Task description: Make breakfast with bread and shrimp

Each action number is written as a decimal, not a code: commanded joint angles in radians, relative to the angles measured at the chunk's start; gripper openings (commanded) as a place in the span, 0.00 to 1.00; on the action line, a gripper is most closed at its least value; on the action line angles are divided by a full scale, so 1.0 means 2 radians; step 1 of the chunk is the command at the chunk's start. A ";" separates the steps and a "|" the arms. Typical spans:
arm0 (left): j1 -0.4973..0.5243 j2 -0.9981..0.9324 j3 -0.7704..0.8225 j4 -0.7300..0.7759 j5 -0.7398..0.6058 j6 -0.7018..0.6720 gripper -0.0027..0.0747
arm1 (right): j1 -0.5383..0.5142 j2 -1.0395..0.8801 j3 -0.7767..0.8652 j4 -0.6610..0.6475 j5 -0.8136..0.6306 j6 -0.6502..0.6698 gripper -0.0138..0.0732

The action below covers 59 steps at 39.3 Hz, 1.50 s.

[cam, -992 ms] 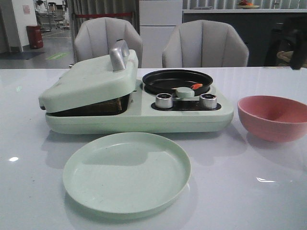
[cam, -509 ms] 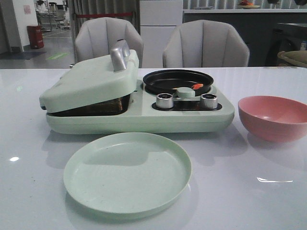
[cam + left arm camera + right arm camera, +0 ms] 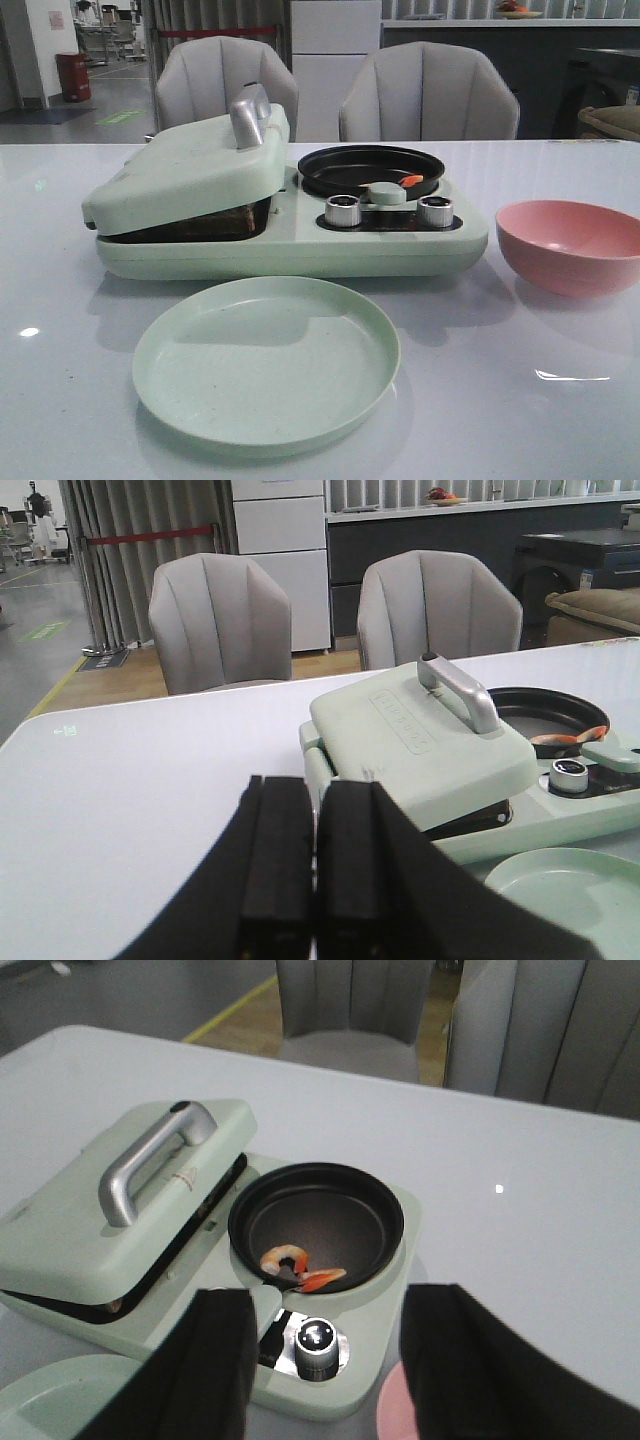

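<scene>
Resting on the white table (image 3: 560, 400), a mint-green breakfast maker (image 3: 290, 245) is seen in the front view, with its hinged lid (image 3: 185, 170) lowered at a tilt over the left-hand grill section. In the gap beneath that lid, a dark brown edge is glimpsed that is taken to be the bread (image 3: 235, 217); how many slices lie there cannot be told. To the right of the lid, a black round pan (image 3: 365, 167) is set into the appliance, and the shrimp (image 3: 300, 1268) are shown in the right wrist view as two small curled orange-pink pieces lying at the pan's edge nearest the control knob (image 3: 316, 1341). Two silver knobs are seen on the front panel in the front view. A pale green plate (image 3: 265, 358) is placed just in front of the appliance, and a pink bowl (image 3: 568, 245) is set to the right of it, apart from it. Two grey chairs (image 3: 428, 92) are seen behind the table.

The left gripper (image 3: 312, 880) is shown in its wrist view with its black fingers pressed together, nothing being held between them. The right gripper (image 3: 325, 1380) is shown above the pan and knob with its fingers spread wide, nothing being held.
</scene>
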 commanded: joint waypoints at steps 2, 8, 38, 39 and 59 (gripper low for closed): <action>-0.003 -0.007 -0.013 -0.006 -0.036 -0.006 0.18 | 0.005 -0.080 0.061 -0.007 -0.108 -0.004 0.67; -0.003 -0.007 -0.013 -0.006 -0.036 -0.006 0.18 | 0.014 -0.175 0.138 -0.006 -0.183 -0.004 0.67; -0.003 -0.007 -0.013 -0.006 -0.036 -0.006 0.18 | 0.019 -0.287 0.257 -0.006 -0.151 -0.004 0.33; -0.003 -0.007 -0.013 -0.006 -0.036 -0.006 0.18 | 0.019 -0.287 0.257 -0.006 -0.151 -0.004 0.33; -0.003 -0.007 -0.013 -0.006 -0.036 -0.006 0.18 | 0.019 -0.287 0.257 -0.006 -0.151 -0.004 0.33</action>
